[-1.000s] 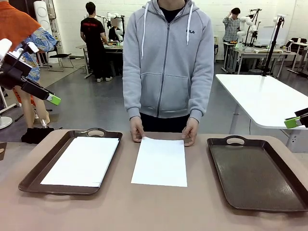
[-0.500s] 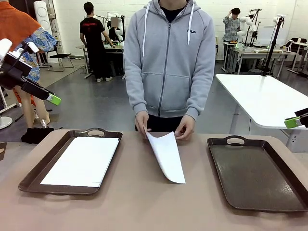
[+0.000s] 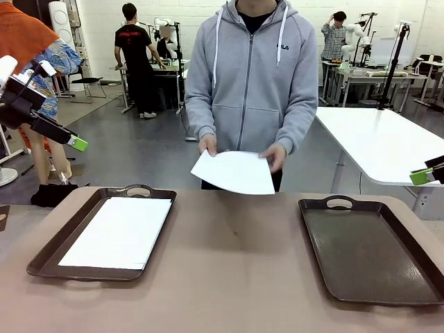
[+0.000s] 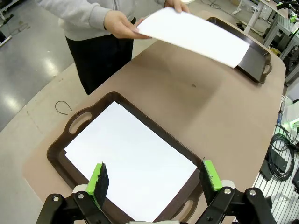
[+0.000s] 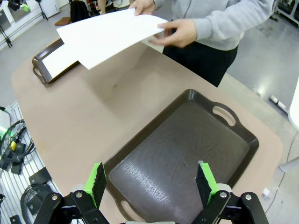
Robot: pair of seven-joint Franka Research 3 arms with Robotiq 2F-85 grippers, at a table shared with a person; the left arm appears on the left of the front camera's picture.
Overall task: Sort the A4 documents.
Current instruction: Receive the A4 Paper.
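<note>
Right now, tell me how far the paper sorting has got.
Done: more than one sheet lies in the left tray. In hand: the person's hands hold another sheet above the table's far edge. Left: that sheet must go into a tray; the right tray holds nothing. Both pincers, left and right, hang open above the trays.

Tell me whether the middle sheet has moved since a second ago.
Yes. The sheet left the table; the person's hands hold it above the far edge.

The front camera faces the person across the table (image 3: pixel 229 277), while both wrist cameras look steeply down at opposite trays, sharing the lifted sheet (image 3: pixel 234 173).
</note>
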